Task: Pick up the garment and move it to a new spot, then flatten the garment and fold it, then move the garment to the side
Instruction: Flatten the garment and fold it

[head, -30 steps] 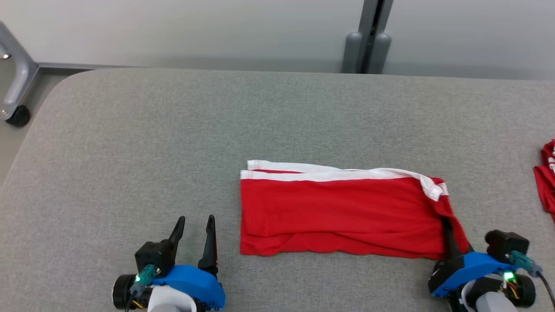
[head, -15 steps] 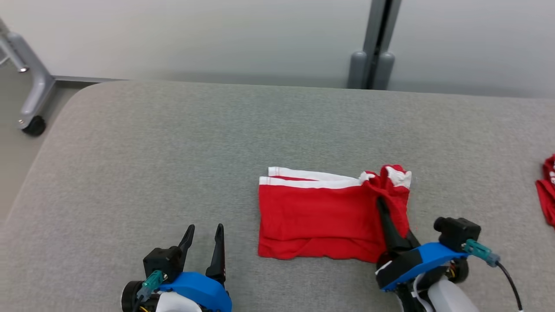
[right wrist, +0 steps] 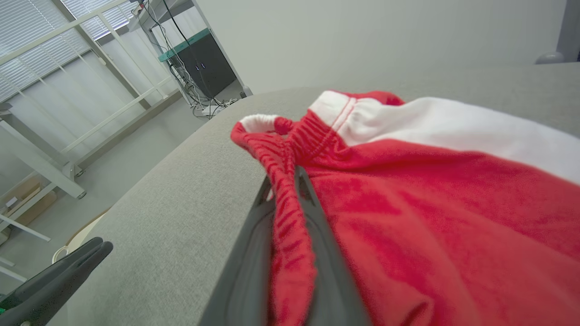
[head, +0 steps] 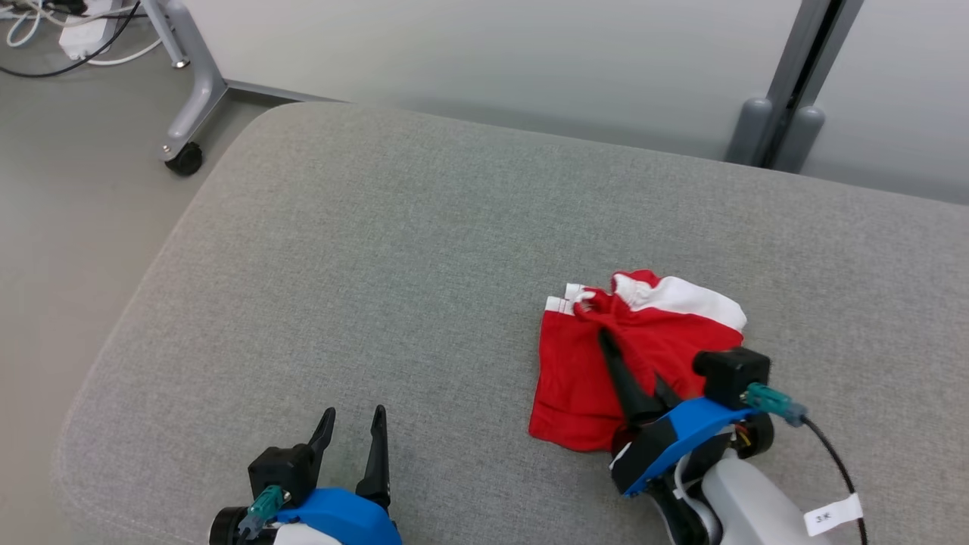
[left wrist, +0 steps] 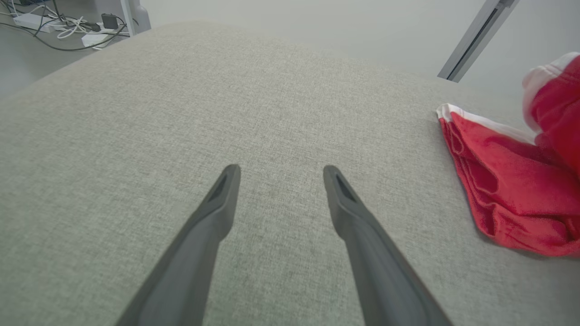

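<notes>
Found the left gripper (head: pixel 353 412) at near left, spread wide and empty over the grey padded surface (head: pixel 378 227). Found red shorts with white trim (head: pixel 568 386) at near right, bunched and partly raised, pinched in the clenched right gripper (head: pixel 603 337). Judged folding unfinished, a further fold in hand, set-down left.

Cable tag (head: pixel 831 517), lettering too small
</notes>
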Robot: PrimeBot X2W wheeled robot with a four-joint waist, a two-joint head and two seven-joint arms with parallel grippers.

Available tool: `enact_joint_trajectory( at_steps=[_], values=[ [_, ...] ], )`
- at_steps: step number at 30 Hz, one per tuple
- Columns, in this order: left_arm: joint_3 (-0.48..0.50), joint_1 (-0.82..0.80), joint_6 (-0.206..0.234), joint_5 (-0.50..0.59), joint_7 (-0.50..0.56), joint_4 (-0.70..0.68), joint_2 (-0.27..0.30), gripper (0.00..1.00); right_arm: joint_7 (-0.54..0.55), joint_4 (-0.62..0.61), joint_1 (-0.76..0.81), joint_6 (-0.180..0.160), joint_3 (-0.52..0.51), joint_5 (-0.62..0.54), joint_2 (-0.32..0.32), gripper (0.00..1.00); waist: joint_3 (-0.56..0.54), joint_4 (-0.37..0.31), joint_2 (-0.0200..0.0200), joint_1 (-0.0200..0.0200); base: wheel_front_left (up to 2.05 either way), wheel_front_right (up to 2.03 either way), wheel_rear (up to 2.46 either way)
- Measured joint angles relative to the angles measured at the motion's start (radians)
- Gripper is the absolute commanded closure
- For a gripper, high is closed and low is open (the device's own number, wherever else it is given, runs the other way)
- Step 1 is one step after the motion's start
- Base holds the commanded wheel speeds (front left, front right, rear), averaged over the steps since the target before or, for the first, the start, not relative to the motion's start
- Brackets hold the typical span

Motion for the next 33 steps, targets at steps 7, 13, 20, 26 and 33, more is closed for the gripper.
enact_joint_trajectory(
  at_steps=[7, 13, 20, 26, 33],
  values=[
    [0.025, 0.009, 0.001, 0.007, 0.0, 0.006, 0.0, 0.0, 0.0, -0.009, -0.019, 0.0, 0.128, 0.03, 0.001, 0.0, 0.014, -0.018, 0.0, 0.0001, 0.0, 0.0, 0.0],
    [0.052, -0.001, -0.002, 0.039, 0.0, 0.0, 0.0, 0.0, 0.0, -0.079, 0.006, 0.0, 0.034, -0.08, 0.001, 0.0, 0.001, -0.087, 0.0, 0.0001, 0.0, 0.0, 0.0],
    [0.093, -0.007, -0.007, 0.1, 0.0, -0.035, -0.001, 0.0, 0.0, -0.152, 0.119, 0.0, -0.202, -0.262, -0.001, 0.0, -0.027, -0.173, 0.0, 0.0001, 0.0, 0.0, 0.0],
    [0.124, 0.021, -0.009, 0.169, 0.0, -0.081, -0.001, 0.0, 0.0, -0.175, 0.188, 0.0, -0.311, -0.349, -0.001, 0.0, -0.053, -0.228, 0.0, 0.0001, 0.0, 0.0, 0.0],
    [0.136, 0.087, -0.012, 0.213, 0.0, -0.133, -0.001, 0.0, 0.0, -0.174, 0.251, 0.0, -0.381, -0.391, -0.001, 0.0, -0.089, -0.264, 0.0001, 0.0, 0.0, 0.0, 0.0]
  ],
)
